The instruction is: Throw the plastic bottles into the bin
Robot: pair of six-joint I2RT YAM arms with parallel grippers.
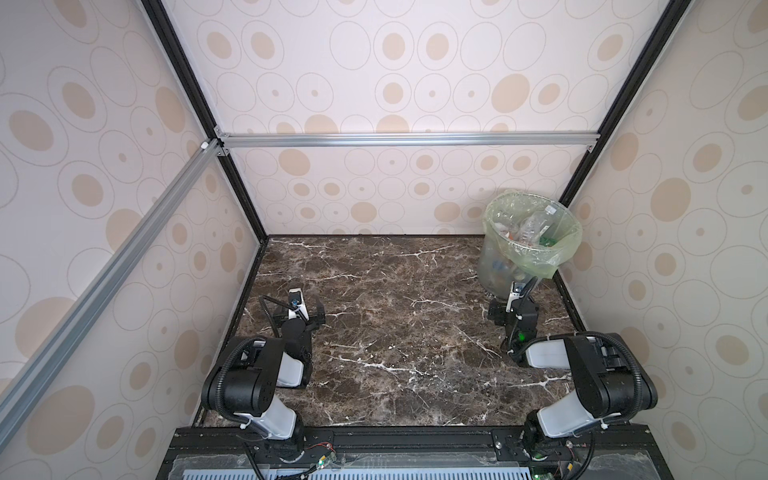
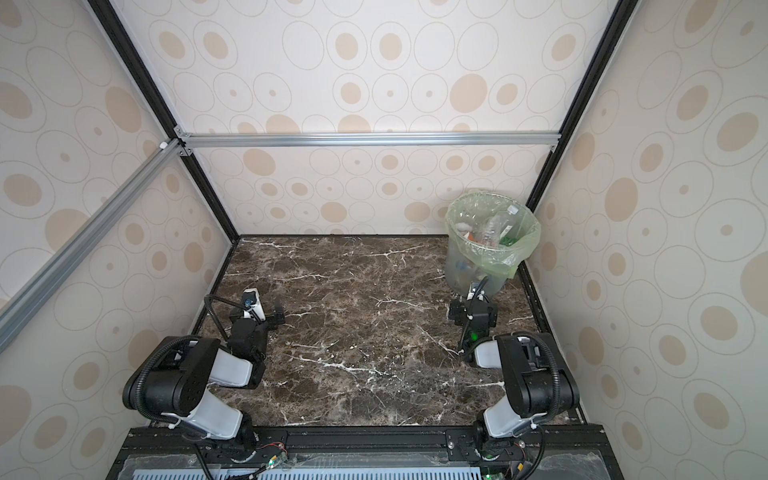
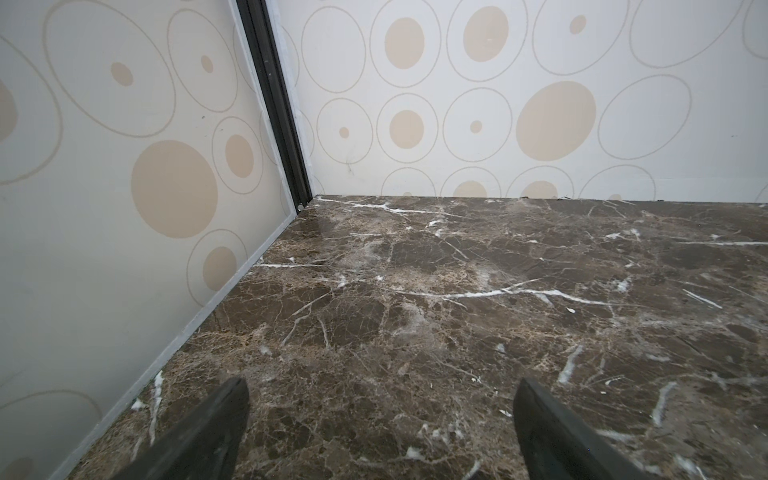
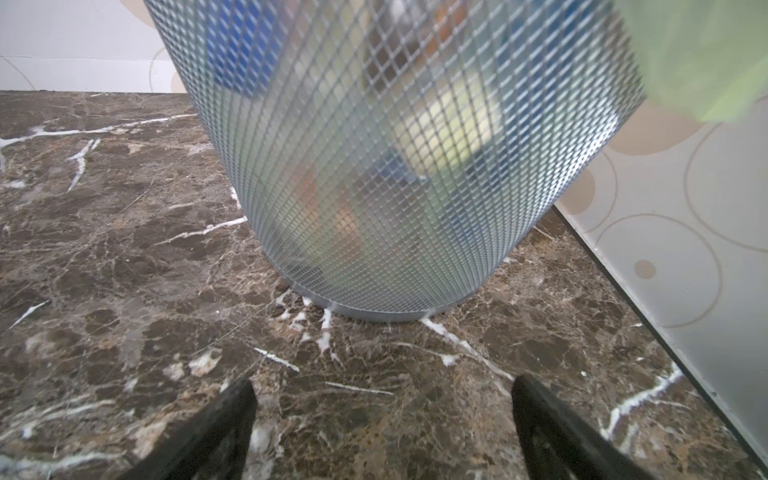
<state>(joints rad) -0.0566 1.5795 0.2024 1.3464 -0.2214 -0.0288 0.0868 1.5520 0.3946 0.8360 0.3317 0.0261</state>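
Subject items: the plastic bottles (image 1: pixel 532 226) (image 2: pixel 492 228) lie heaped inside the bin (image 1: pixel 494 266) (image 2: pixel 461 266). Clear bodies show, with orange and green patches among them. In the right wrist view they appear only as blurred blue, yellow-green and orange shapes behind the bin's (image 4: pixel 395 208) cross-hatched translucent wall. No count can be made.

Container: the bin stands upright at about 2 o'clock on the tabletop (image 1: pixel 395 311), near the far right corner. A pale green bag (image 1: pixel 552 257) is folded over its rim and hangs down the right side.

Right gripper (image 1: pixel 512 309) (image 2: pixel 473 309) (image 4: pixel 380 386): at about 3 o'clock on the tabletop, at 6 o'clock from the bin and near its base, not touching it. Its jaws are spread wide and grip nothing; only marble shows between them.

Left gripper (image 1: pixel 298 314) (image 2: pixel 257 313) (image 3: pixel 380 386): at about 9 o'clock on the tabletop, well apart from the bin. Its jaws are likewise spread wide and hold nothing. It faces the far left corner, low over the marble.

Surroundings: wall panels (image 1: pixel 374 187) patterned with beige ovals enclose the far, left and right sides.
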